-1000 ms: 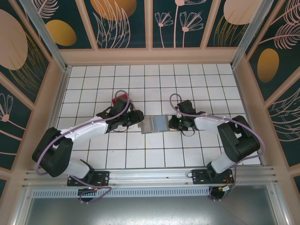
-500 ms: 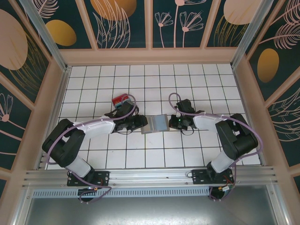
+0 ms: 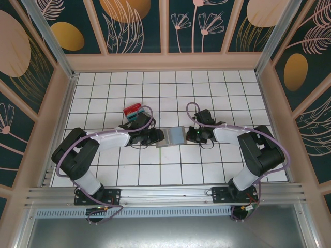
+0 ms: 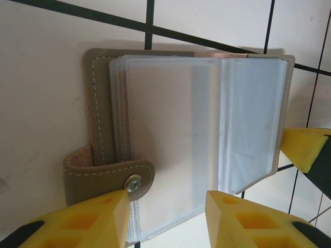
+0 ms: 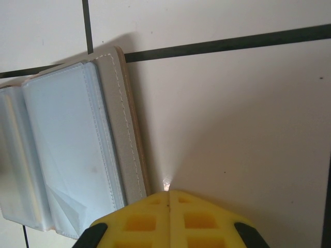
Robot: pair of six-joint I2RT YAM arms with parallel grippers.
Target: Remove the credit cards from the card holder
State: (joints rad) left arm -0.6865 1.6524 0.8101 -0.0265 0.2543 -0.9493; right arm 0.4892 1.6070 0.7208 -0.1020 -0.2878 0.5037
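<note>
Card holder (image 3: 172,137) open flat on table (image 3: 129,170)

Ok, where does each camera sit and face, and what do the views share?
Top external: above and behind the bases, facing down on the table; left tool and right tool flank the card holder.
Left wrist: on the left arm, facing down at the open holder; its yellow fingers apart.
Right wrist: on the right arm, facing down at the holder's edge; its yellow fingers together.
All three share the card holder.
</note>
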